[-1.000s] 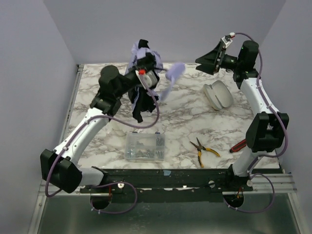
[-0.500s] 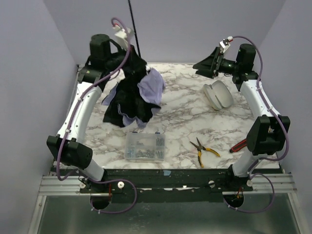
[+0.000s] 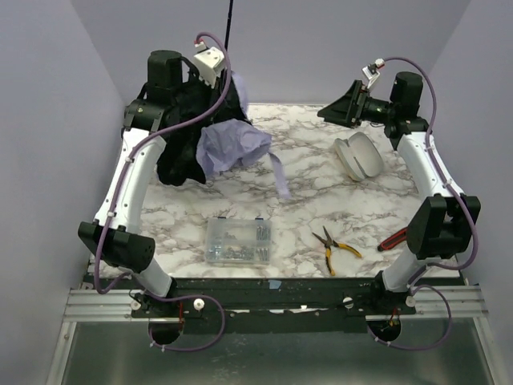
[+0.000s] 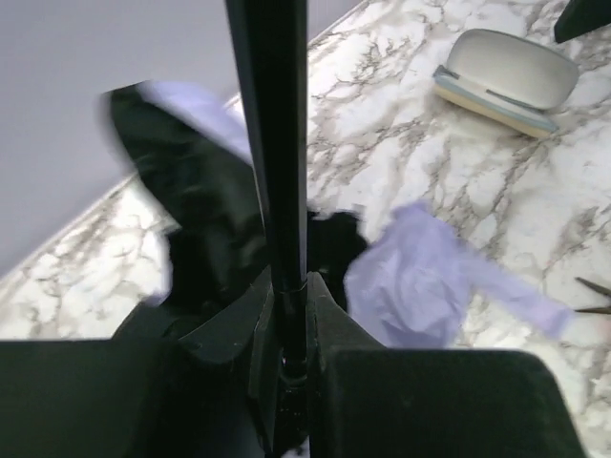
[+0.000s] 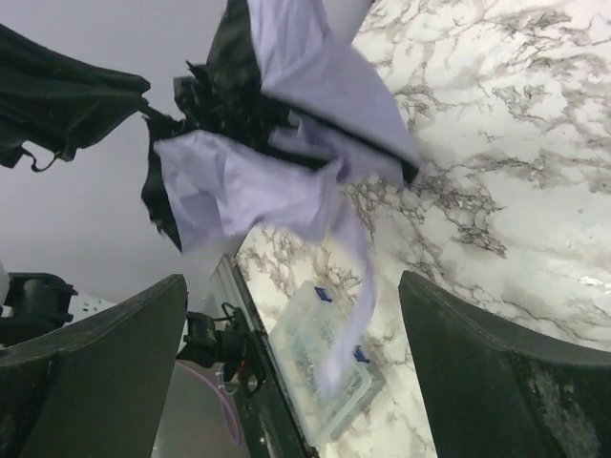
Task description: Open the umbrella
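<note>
Umbrella (image 3: 228,148) hangs above the far-left part of the surface (image 3: 321,204), not spread. Its black and lilac folds droop in a loose bunch, with one lilac strip dangling lower. Thin black shaft (image 4: 272,143) rises out of the top view's upper edge. Left claw (image 4: 289,286) is clamped on the shaft, a finger pressed to each side. Right claw (image 5: 291,279) is wide apart, raised at far right, facing the umbrella and well apart from it. White oval case (image 3: 358,155), clear box (image 3: 238,241) and pliers (image 3: 335,246) lie on the surface.
</note>
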`<state>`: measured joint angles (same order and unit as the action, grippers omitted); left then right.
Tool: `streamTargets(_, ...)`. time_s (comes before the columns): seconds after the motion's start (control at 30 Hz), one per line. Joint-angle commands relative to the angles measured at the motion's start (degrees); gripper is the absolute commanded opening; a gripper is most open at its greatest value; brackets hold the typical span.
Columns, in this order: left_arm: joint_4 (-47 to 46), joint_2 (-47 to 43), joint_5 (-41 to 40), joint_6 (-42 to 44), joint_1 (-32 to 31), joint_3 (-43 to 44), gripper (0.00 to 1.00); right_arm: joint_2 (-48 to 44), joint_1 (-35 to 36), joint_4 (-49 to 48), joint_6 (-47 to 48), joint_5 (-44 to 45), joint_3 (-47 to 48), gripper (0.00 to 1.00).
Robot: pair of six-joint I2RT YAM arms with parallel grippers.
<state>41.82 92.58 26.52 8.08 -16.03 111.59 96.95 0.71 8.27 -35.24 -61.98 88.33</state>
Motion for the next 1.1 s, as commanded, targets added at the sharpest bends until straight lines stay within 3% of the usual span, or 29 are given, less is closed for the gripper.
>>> streamTargets(0.0,0.1,-2.7,5.6,12.1,-3.7,0.4,0.00,-3.3,0.9,0.3,3.5,2.1,0.5,0.93)
streamTargets(0.1,0.4,-8.9,4.3,28.8,-14.5,-9.8,0.00,-3.7,0.9,-1.1,3.8,2.6,0.3,0.92)
streamTargets(0.2,-10.7,-13.3,7.6,22.6,-12.9,-16.4,0.00,-4.5,1.0,-0.7,5.1,2.6,0.2,0.90)
streamTargets(0.33,-12.6,-7.4,11.3,12.0,-2.6,-7.4,0.00,-6.9,1.5,1.7,8.9,3.3,-1.9,0.90)
streamTargets(0.43,-11.5,-6.8,11.7,16.2,-3.3,-5.9,0.00,-8.3,3.2,2.9,11.4,3.3,-3.5,0.90)
streamTargets(0.73,-17.7,-7.5,15.7,9.1,-4.6,-8.8,0.00,-8.9,11.9,8.8,22.5,8.5,-0.8,0.91)
streamTargets(0.8,-18.1,-7.6,16.8,7.8,-4.9,-9.1,0.00,-9.4,14.3,8.2,24.8,10.0,-0.4,0.85)
streamTargets(0.9,-18.1,-8.0,18.6,7.0,-5.8,-9.8,0.00,-10.5,17.3,5.1,26.4,12.0,-1.1,0.67)
streamTargets(0.97,-19.3,-8.7,18.6,7.0,-6.8,-11.4,0.00,-10.5,19.1,2.8,26.7,12.5,-1.5,0.61)
streamTargets(1.07,-19.9,-9.0,18.2,6.7,-7.9,-12.4,0.00,-9.5,22.2,2.6,30.1,13.7,-0.7,0.60)
